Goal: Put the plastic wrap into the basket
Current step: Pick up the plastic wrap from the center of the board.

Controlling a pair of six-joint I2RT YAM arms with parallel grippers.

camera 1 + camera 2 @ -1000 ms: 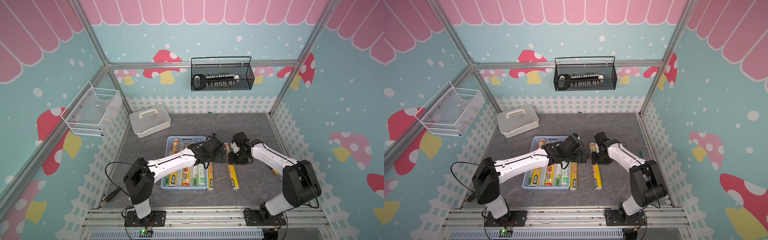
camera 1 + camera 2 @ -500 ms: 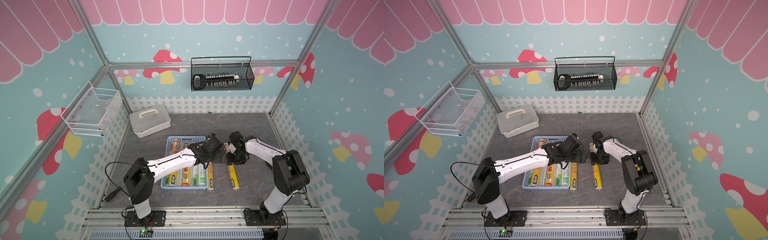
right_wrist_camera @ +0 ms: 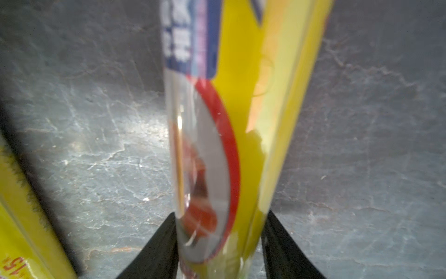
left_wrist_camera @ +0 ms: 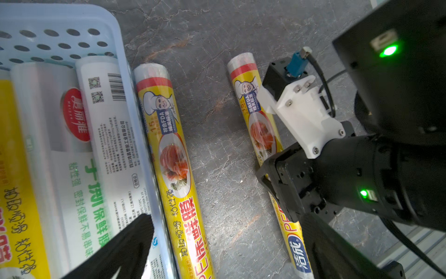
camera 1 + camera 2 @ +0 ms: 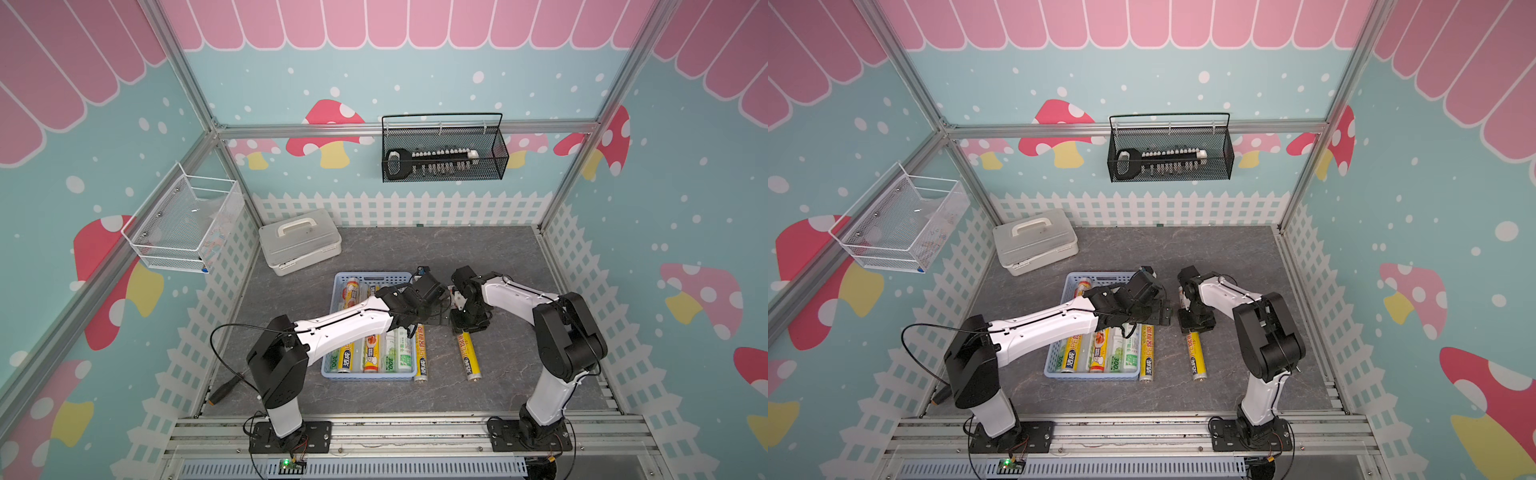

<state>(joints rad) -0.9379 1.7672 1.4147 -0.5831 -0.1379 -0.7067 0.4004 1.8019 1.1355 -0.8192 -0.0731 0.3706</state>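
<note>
Grey tabletop (image 5: 415, 249) carries a yellow plastic wrap roll (image 5: 470, 358) lying front-to-back, right hand (image 5: 467, 328) closing around it.

The grey marbled tabletop (image 5: 415, 249) bears a blue basket (image 5: 369, 377), a white case (image 5: 299, 243) and two yellow rolls (image 5: 421, 355) (image 5: 468, 357).

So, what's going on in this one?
Two robot arms are loading plastic wrap into the light blue basket, which already holds several rolls. One yellow roll lies on the table right beside the basket, under the open left gripper. The right gripper is closing around a second yellow roll farther out, not visibly lifted.
</note>
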